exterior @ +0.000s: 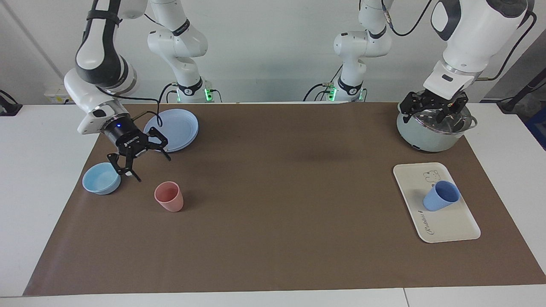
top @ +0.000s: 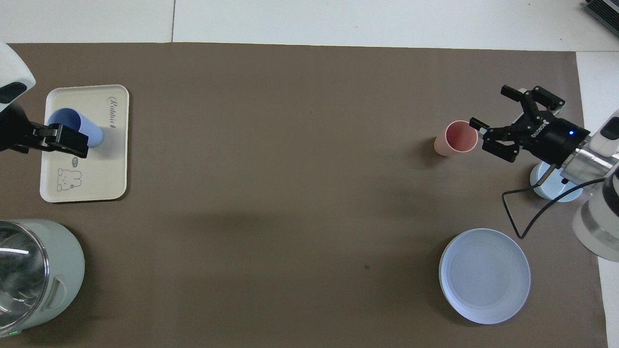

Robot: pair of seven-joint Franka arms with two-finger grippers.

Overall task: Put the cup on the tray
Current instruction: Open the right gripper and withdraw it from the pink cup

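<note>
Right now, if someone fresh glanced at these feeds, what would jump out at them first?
Probably the blue cup standing on the cream tray at the left arm's end of the table, with the open left gripper up over it. At the right arm's end, the open right gripper hangs above the mat, with a pink cup standing alone nearby.
</note>
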